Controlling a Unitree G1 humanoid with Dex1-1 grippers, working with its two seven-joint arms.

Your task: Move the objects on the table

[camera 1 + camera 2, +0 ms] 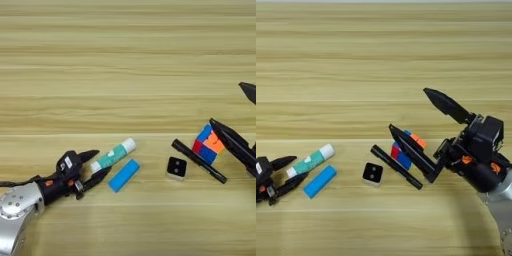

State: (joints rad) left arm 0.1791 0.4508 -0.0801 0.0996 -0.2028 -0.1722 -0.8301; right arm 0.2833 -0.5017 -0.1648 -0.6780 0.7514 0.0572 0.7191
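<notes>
On the table (125, 50), a teal-and-white glue stick (114, 154) lies slanted at the lower left, with a flat blue bar (124, 175) just beside it. My left gripper (103, 162) is open, and the stick's left end sits between its two fingertips. Further right are a tiny black-and-white cube (176, 167), a slim black marker (199, 161) and the orange, blue and red puzzle cube (207, 142). My right gripper (408, 109) is open wide. Its lower finger (413, 150) crosses over the puzzle cube (400, 156), and its upper finger points at bare wood.
The objects lie in a row across the near half of the table. The far half shows only bare wood with horizontal grain. Both arms come in from the lower corners.
</notes>
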